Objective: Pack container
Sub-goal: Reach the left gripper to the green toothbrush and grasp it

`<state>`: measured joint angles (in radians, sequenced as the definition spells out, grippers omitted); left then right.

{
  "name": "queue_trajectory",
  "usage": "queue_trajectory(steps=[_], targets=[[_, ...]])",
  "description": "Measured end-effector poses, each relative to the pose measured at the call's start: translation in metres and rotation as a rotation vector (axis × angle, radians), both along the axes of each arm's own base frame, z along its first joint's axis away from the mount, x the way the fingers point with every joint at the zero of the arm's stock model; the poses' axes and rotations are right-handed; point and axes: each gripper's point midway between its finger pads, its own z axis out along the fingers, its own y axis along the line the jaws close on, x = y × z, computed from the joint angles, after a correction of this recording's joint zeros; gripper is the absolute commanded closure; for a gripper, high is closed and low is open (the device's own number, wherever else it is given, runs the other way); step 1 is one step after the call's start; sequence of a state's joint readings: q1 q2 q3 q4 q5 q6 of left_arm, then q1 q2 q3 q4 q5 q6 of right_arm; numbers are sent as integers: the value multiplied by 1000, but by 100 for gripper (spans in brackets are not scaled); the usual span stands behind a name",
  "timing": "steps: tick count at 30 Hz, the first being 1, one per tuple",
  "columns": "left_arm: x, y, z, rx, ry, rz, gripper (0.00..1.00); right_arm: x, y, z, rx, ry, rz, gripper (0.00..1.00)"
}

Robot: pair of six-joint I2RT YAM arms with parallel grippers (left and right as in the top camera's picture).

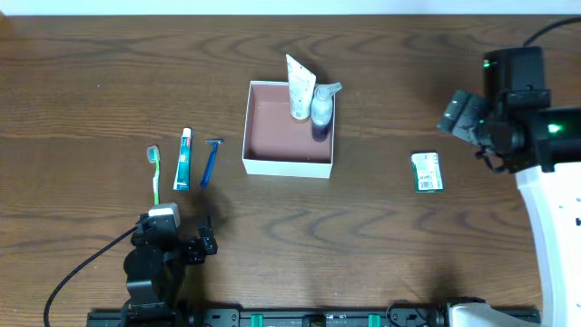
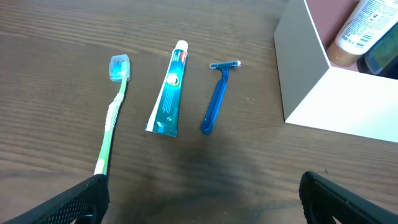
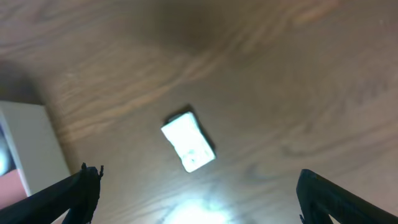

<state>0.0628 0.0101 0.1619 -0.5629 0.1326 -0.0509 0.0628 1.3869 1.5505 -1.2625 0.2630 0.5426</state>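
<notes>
Just white container [image 1: 289,166], pink interior

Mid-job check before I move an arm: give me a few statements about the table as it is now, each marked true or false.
The container holds a white tube and a bottle. True.
The razor lies inside the container. False: the razor lies on the table, left of the container.
The toothpaste lies between the toothbrush and the razor. True.
The right claw is shut on the green-and-white packet. False: the right claw is open, and the packet lies free on the table.
</notes>
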Motion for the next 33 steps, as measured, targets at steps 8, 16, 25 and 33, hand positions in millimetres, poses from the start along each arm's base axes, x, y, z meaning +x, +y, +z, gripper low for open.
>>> queue_trajectory(steps=[8, 16, 25, 33], targets=[[0, 0, 0, -19, 2, 10, 2, -8, -8, -4, 10, 34, -33, 1], [-7, -1, -5, -82, 61, 42, 2, -8, -8, -4, 14, 34, -33, 1], [13, 0, 55, -87, 317, 48, 2, -9, -7, -5, 18, 36, -32, 1], [80, 7, 85, -14, 549, -3, 2, -9, -7, -6, 21, 37, -31, 1]])
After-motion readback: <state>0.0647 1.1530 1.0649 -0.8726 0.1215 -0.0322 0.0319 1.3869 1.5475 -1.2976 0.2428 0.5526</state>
